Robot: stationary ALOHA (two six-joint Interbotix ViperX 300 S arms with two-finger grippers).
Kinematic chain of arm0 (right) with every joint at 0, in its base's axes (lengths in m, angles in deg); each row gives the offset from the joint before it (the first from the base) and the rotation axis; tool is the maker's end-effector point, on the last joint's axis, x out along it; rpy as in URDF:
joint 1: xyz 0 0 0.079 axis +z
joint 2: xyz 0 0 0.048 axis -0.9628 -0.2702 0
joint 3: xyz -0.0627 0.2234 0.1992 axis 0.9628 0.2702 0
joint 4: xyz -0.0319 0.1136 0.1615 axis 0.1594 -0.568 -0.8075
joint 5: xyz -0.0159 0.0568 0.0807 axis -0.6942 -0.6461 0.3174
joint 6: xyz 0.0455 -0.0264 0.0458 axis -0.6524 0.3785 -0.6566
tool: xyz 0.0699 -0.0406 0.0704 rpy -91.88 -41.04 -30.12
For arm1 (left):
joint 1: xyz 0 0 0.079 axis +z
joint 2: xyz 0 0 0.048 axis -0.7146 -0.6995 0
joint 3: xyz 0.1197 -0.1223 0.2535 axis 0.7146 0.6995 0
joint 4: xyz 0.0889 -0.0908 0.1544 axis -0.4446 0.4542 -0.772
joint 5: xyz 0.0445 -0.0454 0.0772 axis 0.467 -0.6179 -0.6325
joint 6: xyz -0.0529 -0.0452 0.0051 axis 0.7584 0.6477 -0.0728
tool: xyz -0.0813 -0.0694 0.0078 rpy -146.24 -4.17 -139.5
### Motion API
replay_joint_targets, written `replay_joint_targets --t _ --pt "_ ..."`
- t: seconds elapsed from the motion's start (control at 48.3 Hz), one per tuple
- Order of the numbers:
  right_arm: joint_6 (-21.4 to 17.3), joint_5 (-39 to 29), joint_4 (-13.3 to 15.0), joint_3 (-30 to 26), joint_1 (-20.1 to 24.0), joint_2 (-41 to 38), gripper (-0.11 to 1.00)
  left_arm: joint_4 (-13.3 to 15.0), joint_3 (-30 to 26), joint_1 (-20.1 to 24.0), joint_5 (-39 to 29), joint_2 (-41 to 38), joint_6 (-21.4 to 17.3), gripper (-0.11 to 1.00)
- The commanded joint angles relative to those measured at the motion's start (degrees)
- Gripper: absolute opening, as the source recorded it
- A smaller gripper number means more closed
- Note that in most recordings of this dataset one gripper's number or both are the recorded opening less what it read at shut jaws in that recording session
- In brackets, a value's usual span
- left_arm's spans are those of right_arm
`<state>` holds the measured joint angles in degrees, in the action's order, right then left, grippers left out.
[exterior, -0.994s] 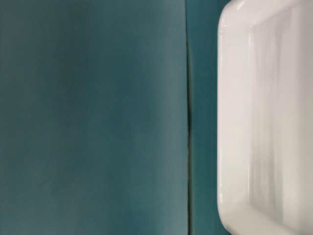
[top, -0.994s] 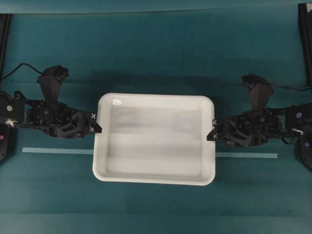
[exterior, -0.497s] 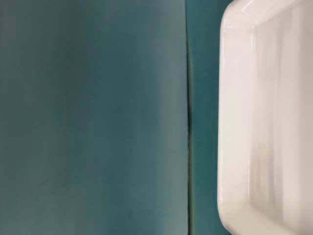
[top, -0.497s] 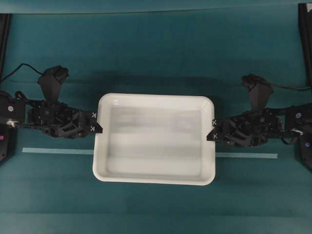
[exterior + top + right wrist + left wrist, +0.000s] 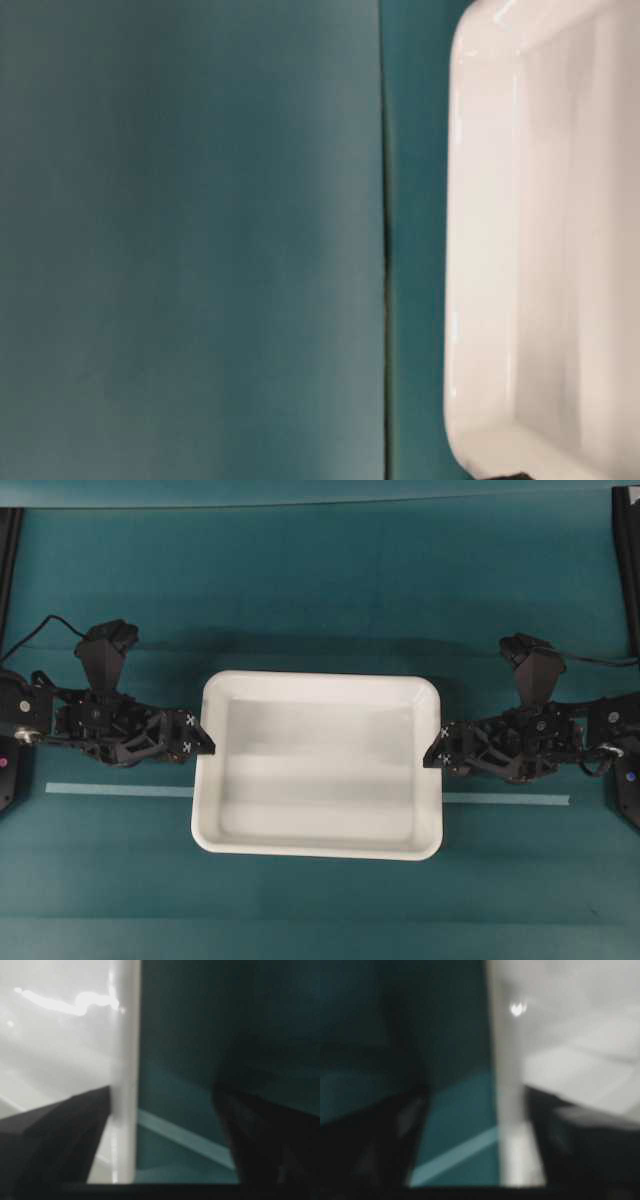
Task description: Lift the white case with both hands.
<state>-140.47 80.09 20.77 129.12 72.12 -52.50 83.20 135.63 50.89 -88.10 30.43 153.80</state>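
Note:
The white case (image 5: 318, 765) lies flat on the teal table, also filling the right side of the table-level view (image 5: 540, 240). My left gripper (image 5: 205, 745) is at the middle of its left rim, and my right gripper (image 5: 432, 750) at the middle of its right rim. In the left wrist view the gripper (image 5: 475, 1105) stands open, with the case's rim (image 5: 512, 1125) between the spread fingers, close to the inner one. The right gripper (image 5: 162, 1095) is open as well, its inner finger inside the case and the rim (image 5: 125, 1110) beside it.
A thin pale tape strip (image 5: 120, 790) runs across the table under the case and out on the right (image 5: 505, 799). Black frame posts stand at the far left (image 5: 8, 560) and right (image 5: 628, 560) edges. A seam (image 5: 385, 250) runs through the table cover.
Both grippers have gone from shut on the case's rims to open. The arms have sunk slightly. The case has barely shifted.

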Motion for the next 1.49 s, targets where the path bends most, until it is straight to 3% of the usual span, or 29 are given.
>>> replay_joint_targets --t 0.0,0.083,0.414,0.642,0.828,0.994,1.118,1.242,1.346,1.47 --pt "0.2 0.3 0.2 -0.7 -0.1 -1.2 0.91 -0.2 0.0 0.0 0.2 -0.9 -0.3 0.89" --pt "0.1 0.3 0.2 -0.7 -0.1 -0.6 0.90 -0.2 0.2 0.0 0.2 0.0 -0.4 0.97" --pt "0.2 -2.5 0.2 -0.8 -0.8 6.3 0.90 -0.2 0.5 0.0 0.1 8.4 -1.6 0.96" --pt "1.8 -5.8 0.5 -1.3 -1.8 16.6 0.90 -0.2 -0.6 0.0 -0.4 17.4 -3.3 0.95" --pt "9.5 -13.4 3.2 -3.6 -3.9 25.4 0.90 -0.2 -1.2 0.0 -0.4 25.5 -9.8 0.95" --pt "18.2 -16.5 6.7 -5.1 -5.2 31.8 0.90 -0.2 -3.2 -0.1 -0.4 32.3 -19.1 0.95" --pt "23.7 -16.3 8.7 -5.2 -5.4 34.7 0.90 -0.2 -3.8 -0.1 -0.4 35.1 -25.0 0.95" --pt "28.8 -15.1 9.8 -5.4 -5.4 36.7 0.89 -0.2 -3.5 -0.1 -0.8 36.9 -28.4 0.95" --pt "34.5 -12.7 12.4 -5.3 -5.4 38.6 0.89 -0.2 -4.0 -0.2 -1.8 37.9 -32.2 0.95" --pt "43.1 -9.8 15.9 -5.2 -5.3 41.1 0.89 -0.4 -4.6 -0.4 -1.9 39.5 -40.9 0.95"
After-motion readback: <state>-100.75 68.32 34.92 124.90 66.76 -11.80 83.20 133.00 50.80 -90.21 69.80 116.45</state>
